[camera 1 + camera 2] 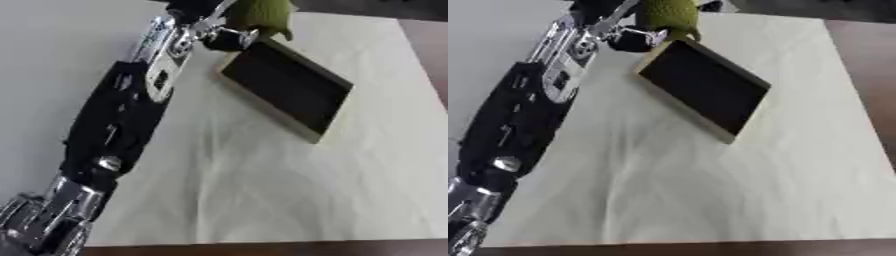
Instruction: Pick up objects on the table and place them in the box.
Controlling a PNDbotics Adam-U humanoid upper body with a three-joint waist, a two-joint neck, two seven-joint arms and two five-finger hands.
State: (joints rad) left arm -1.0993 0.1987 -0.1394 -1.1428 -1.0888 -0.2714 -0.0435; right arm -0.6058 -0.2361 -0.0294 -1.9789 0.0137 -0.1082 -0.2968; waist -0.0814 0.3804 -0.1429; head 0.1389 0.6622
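Note:
My left arm reaches from the lower left up to the top of the view. Its hand [224, 36] is partly cut off by the upper edge, and its fingers are curled on a green object [667, 15]. The green object hangs over the far left corner of the box [265, 110]. This shallow box has a tan rim and a dark inside, lies askew on the cloth, and nothing shows in it. My right hand is out of sight.
A cream cloth [262, 190] covers the table, with wrinkles near the middle. Dark brown table surface [430, 55] shows along the right side and as a strip at the bottom edge.

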